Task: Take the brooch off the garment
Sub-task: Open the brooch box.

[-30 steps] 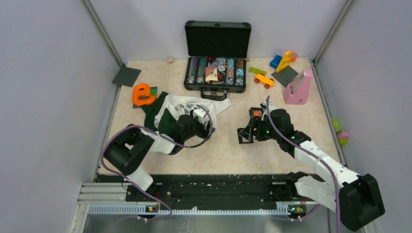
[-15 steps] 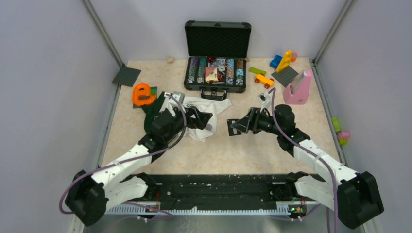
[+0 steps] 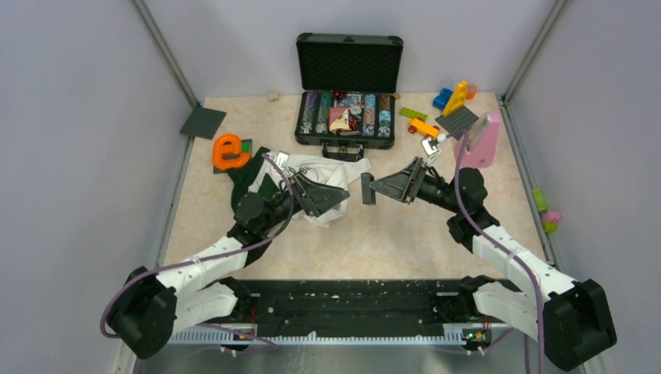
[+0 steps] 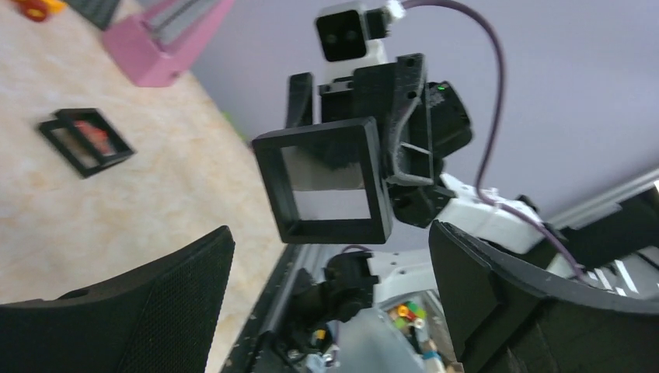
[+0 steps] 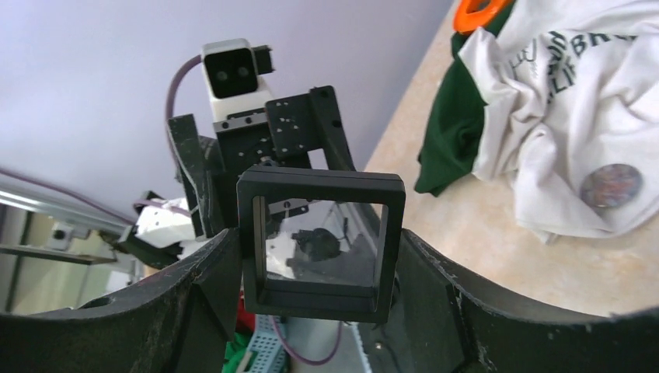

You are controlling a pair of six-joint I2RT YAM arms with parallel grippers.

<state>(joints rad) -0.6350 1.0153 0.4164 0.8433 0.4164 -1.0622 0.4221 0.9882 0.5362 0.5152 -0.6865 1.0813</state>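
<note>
On the white garment we see the brooch (image 4: 97, 134). It is a round, dark reddish disc lying flat, and its axis cannot be told. The left end effector (image 4: 330, 237) is spread and empty. The right end effector (image 5: 322, 256) pinches a black frame (image 5: 320, 186).

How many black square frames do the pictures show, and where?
2. One frame is held in the right gripper; a second frame lies on the table, something red inside. More may be hidden.
</note>
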